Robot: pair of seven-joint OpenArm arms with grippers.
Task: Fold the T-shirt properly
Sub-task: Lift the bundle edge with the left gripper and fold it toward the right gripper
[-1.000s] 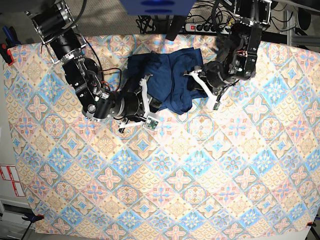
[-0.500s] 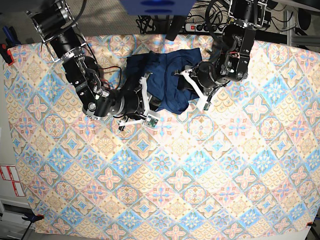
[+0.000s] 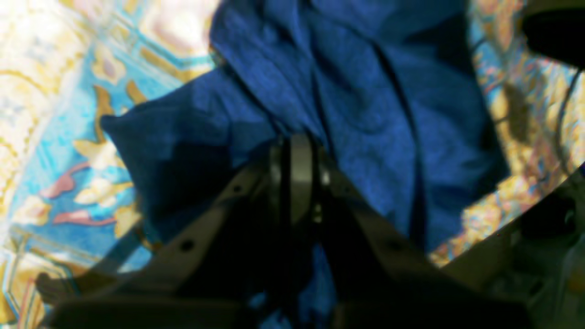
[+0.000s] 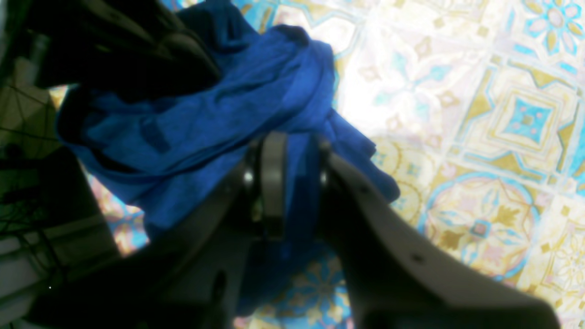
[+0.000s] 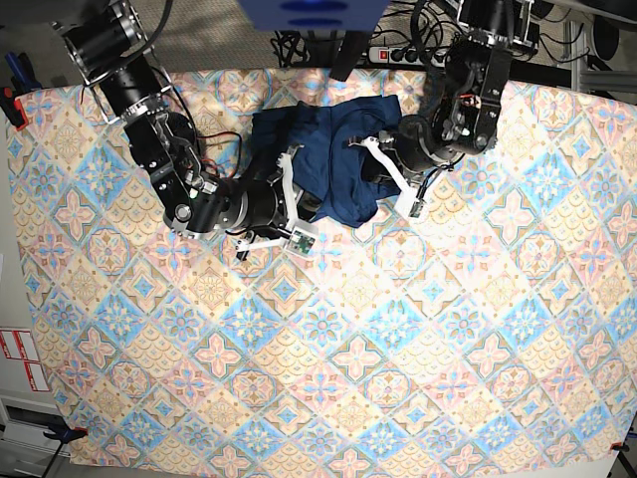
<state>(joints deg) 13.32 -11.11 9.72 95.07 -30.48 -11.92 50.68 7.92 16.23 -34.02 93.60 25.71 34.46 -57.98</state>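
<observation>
Our left gripper (image 3: 297,151) and right gripper (image 4: 285,151) are both clamped on the crumpled dark navy-blue knit T-shirt (image 5: 328,159), bunched at the patterned tablecloth's (image 5: 398,349) far edge; we should draw the grips apart evenly.

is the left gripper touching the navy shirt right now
Touching. In the left wrist view the left gripper has its fingers closed together, with folds of the T-shirt bunched against their tips.
</observation>
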